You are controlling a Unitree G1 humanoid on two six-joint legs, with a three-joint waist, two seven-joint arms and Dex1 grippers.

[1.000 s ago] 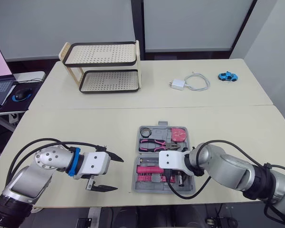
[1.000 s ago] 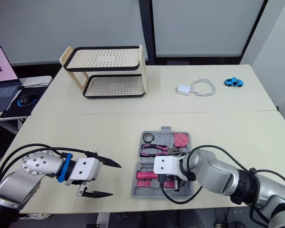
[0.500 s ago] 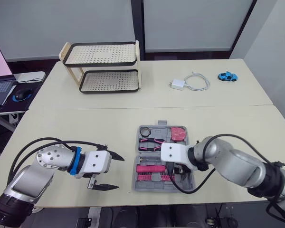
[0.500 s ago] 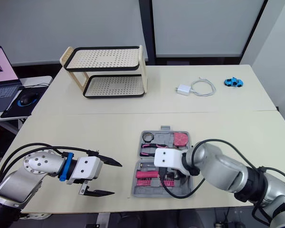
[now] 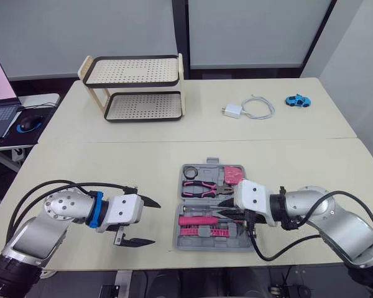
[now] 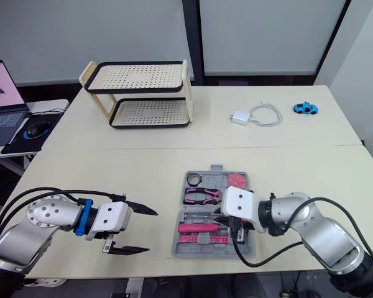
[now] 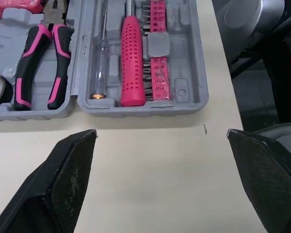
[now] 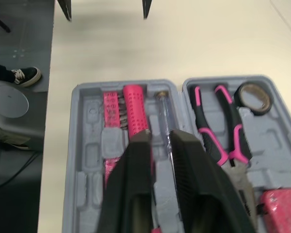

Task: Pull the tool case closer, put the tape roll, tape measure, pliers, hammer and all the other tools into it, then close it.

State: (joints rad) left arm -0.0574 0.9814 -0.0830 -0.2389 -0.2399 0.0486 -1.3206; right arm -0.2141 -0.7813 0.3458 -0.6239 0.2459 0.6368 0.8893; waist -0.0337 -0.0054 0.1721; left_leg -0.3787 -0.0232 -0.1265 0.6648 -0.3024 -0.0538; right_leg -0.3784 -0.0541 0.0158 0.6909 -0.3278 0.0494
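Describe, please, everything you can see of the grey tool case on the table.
The tool case is grey moulded plastic, lying open and flat near the table's front edge, its two halves side by side. The far half holds the tape roll, pink-handled pliers and pink tape measure; the near half holds a pink perforated handle, a clear screwdriver and a row of bits. The right claw hangs over its right side; the left claw sits apart to its left.
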